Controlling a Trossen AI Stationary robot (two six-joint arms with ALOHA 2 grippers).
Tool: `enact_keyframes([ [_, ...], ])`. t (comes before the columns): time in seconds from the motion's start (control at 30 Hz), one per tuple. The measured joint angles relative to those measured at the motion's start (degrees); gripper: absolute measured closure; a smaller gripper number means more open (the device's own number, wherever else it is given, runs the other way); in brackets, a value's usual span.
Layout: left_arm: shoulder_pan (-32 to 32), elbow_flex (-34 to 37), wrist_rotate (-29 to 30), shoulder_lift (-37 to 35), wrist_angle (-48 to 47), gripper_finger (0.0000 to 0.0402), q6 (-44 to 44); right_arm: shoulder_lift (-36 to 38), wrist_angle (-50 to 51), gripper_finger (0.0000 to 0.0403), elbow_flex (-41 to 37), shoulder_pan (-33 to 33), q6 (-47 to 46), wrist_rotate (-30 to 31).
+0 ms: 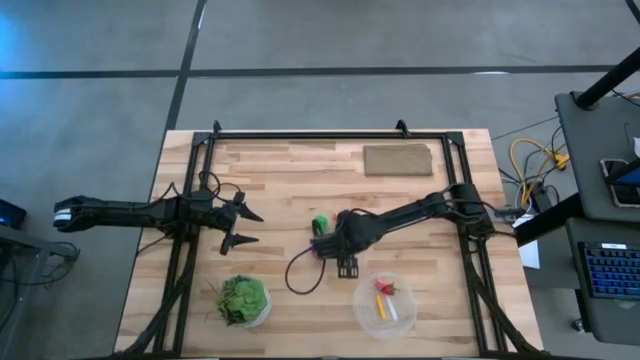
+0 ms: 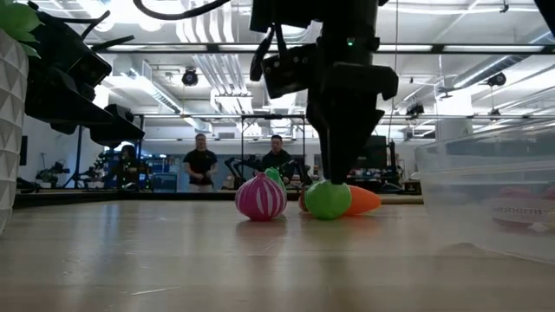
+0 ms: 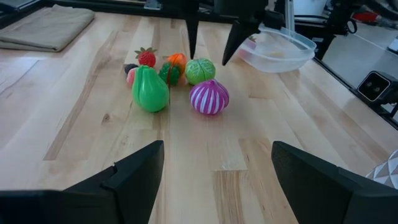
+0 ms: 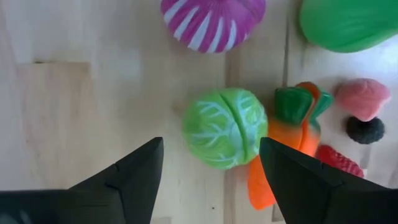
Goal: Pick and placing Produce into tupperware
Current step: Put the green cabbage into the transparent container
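Mid-surface, my right fingers (image 4: 208,171) gape over the light, hard, slippery round green plastic cabbage (image 4: 225,127); I'd pinch across its middle; left fingers (image 3: 217,180) open

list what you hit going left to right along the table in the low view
white bowl at the left edge → magenta striped onion → green cabbage under the right hand → orange carrot → clear tupperware

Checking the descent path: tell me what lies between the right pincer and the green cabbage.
Nothing: the right wrist view shows the open right pincer directly over the green cabbage.
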State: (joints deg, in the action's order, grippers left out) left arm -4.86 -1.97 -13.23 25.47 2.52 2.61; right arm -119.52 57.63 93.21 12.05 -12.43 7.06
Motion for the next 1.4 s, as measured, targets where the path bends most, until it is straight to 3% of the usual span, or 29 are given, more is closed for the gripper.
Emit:
enact_keyframes([
  [0.87, 0.0, 0.0, 0.0, 0.0, 0.0, 0.0118, 0.0, -2.8, -4.7, 0.0152, 0.0, -0.5, -0.6, -1.0],
  [1.4, 0.0, 0.0, 0.0, 0.0, 0.0, 0.0118, 0.0, -2.8, -5.3, 0.0181, 0.0, -0.5, -0.9, -1.0],
])
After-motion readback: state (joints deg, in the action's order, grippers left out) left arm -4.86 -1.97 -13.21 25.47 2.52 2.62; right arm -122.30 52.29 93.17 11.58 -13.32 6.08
